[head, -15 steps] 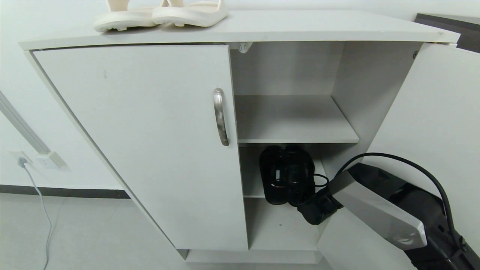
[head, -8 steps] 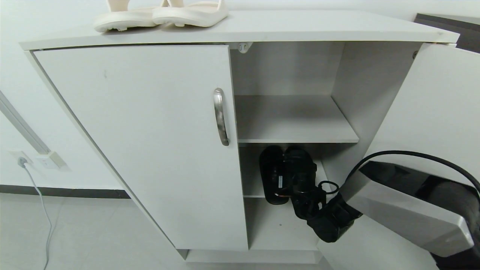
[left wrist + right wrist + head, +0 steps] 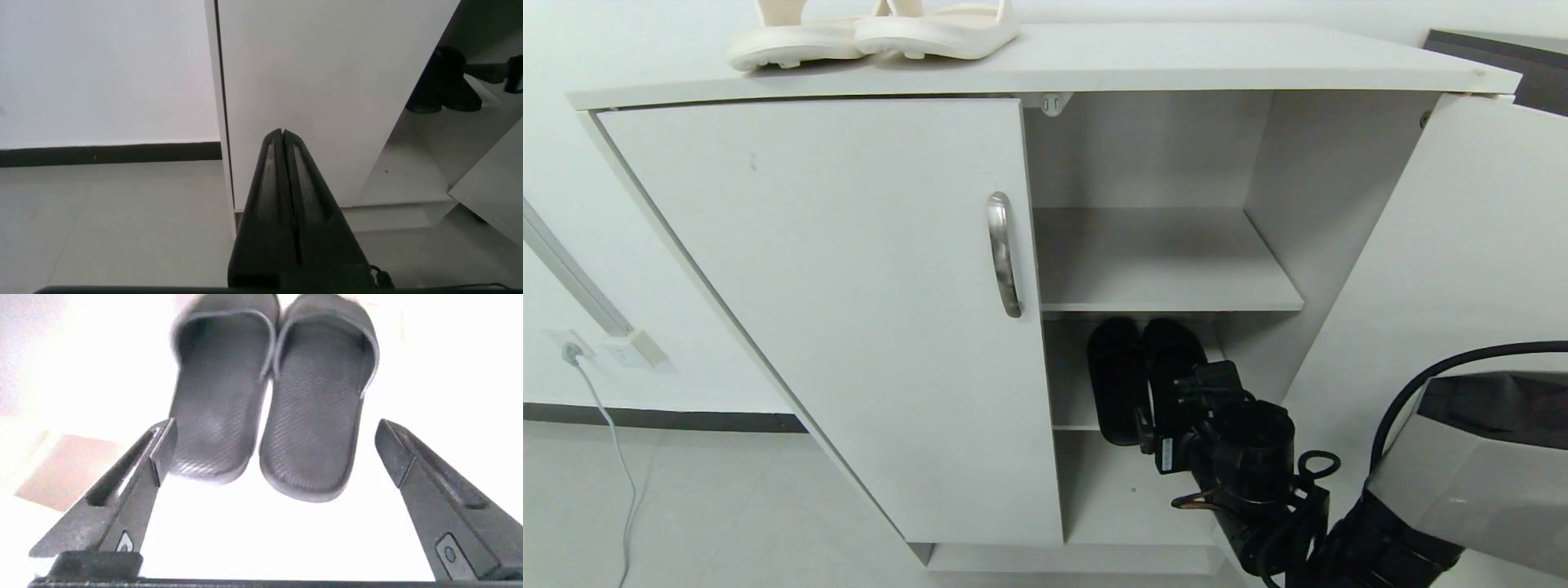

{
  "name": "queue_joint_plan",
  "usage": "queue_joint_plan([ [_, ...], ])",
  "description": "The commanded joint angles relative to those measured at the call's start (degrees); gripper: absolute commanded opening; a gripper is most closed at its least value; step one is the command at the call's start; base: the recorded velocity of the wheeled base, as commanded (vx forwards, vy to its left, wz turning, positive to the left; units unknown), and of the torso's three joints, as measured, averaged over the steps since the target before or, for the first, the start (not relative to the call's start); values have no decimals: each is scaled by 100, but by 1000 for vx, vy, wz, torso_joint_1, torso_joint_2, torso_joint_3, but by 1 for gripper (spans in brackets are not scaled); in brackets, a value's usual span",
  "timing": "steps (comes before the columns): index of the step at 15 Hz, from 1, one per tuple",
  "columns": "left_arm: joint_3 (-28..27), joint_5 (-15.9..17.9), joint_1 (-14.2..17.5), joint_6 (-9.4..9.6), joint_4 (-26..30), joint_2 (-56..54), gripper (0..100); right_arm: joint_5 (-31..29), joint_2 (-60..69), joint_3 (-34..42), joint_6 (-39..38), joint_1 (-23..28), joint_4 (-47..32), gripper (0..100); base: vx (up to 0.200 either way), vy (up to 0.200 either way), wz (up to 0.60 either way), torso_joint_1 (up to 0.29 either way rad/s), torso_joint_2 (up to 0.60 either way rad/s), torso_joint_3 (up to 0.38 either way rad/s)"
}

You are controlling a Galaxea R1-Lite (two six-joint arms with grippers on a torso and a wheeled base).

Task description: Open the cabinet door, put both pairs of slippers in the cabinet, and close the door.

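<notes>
Black slippers side by side on lower shelf inside open cabinet; cream slippers on top. Right jaws spread wide, empty, just before black pair; left jaws pressed together.

The right arm enters from the near right, low in the scene. Its silver-grey forearm shell angles down and leftward into a black wrist. A black cable arcs over the forearm, and smaller loops hang beside the wrist. The right gripper points away from the robot toward the far side, left of the forearm. In the right wrist view the right gripper has its two dark fingers spread wide apart, with nothing between the jaws. The left gripper is held low on the left side, pointing forward and somewhat down, its two fingers pressed flat together along a thin seam and gripping nothing.
</notes>
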State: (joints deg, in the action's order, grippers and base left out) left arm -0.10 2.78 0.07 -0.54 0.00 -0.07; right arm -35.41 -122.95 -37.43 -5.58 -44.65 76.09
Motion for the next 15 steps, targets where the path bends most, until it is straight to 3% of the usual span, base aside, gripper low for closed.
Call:
queue_joint_plan([
  [1,1,3,1,-8,0,7,0,8,193,183,-22,-70,37,100,0,0,0,0,0,0],
  [6,1,12,1,-8,0,7,0,-1,-106,271,-31,-175,362,100,0,0,0,0,0,0],
  [13,1,3,1,-8,0,7,0,-1,-176,253,-22,-184,485,100,-200,0,0,2,2,4],
  [15,1,3,1,1,0,7,0,26,-211,236,-13,-175,494,100,0,0,0,0,0,0],
])
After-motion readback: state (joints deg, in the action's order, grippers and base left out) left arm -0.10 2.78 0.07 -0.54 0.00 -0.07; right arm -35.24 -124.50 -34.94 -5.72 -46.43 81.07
